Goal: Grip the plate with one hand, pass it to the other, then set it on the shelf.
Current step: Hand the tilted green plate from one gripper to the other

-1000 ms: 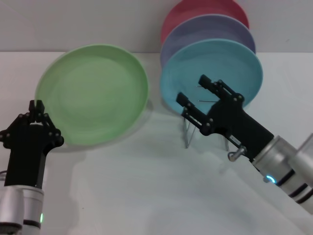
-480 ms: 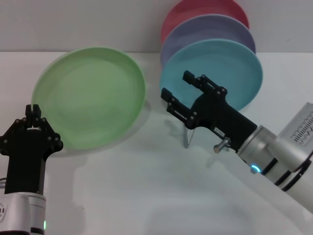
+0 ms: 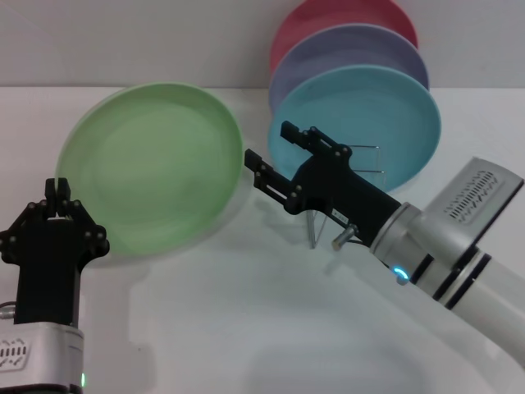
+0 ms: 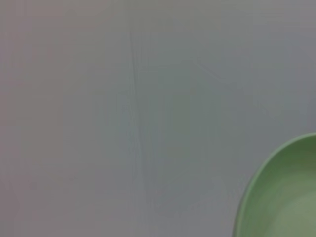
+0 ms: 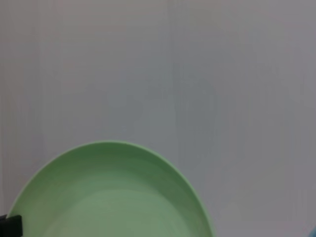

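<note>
The light green plate (image 3: 152, 168) is held tilted above the table, its face toward me. My left gripper (image 3: 59, 190) is shut on its lower left rim. My right gripper (image 3: 271, 144) is open, its two black fingers pointing at the plate's right edge with a small gap between them and the rim. The plate also fills a corner of the left wrist view (image 4: 286, 197) and the lower part of the right wrist view (image 5: 113, 197). The chrome wire shelf (image 3: 316, 226) stands behind the right arm, mostly hidden by it and by the plates on it.
A turquoise plate (image 3: 385, 115), a lavender plate (image 3: 353, 45) and a red plate (image 3: 328, 16) stand upright in the shelf at the back right. The white table (image 3: 246, 312) stretches in front of both arms.
My right gripper has swung left from in front of the turquoise plate to just beside the green plate's right edge. The left gripper and the plate shifted only slightly.
</note>
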Controlling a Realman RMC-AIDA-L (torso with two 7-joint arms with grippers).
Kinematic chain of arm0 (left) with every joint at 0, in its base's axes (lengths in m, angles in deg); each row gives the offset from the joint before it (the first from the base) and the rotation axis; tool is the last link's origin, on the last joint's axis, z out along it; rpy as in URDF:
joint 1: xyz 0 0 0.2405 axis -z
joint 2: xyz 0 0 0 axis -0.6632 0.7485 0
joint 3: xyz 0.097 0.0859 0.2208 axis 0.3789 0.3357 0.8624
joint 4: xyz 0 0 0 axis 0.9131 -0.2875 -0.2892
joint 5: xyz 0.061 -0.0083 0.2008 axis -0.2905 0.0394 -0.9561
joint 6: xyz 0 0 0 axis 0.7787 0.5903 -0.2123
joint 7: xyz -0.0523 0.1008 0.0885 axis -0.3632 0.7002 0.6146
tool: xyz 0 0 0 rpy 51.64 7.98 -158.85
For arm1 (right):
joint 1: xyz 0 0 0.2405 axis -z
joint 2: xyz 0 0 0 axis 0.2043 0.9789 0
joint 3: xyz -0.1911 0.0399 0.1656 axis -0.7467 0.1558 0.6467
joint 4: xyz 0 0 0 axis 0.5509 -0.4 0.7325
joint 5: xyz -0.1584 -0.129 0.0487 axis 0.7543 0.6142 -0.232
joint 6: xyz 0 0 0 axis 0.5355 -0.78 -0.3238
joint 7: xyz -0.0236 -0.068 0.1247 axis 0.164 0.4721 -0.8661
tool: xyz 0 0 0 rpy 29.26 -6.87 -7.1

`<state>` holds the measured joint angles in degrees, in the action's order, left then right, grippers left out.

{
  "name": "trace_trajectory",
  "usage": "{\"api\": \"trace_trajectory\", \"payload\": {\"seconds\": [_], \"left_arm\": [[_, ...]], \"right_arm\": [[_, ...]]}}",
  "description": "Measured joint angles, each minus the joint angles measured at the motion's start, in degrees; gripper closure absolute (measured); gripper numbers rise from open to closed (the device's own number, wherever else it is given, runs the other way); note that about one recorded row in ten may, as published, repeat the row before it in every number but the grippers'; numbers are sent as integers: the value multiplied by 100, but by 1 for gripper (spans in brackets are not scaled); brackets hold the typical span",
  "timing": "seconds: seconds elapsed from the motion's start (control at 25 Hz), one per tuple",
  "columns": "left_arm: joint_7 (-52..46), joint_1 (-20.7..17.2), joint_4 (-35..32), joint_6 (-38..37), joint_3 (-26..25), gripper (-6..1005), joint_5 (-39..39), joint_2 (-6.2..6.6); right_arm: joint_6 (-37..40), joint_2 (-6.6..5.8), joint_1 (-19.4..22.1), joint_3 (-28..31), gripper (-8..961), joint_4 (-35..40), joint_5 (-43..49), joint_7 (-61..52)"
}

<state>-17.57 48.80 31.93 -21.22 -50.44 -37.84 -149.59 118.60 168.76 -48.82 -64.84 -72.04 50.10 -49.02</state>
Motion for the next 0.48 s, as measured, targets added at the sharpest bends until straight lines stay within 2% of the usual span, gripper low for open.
{"api": "trace_trajectory", "payload": {"seconds": [0.48], "left_arm": [[496,9,173,-354,309,893,149,0]], "right_arm": [[-712,4,-200,208,284,-291,0,7]]}}
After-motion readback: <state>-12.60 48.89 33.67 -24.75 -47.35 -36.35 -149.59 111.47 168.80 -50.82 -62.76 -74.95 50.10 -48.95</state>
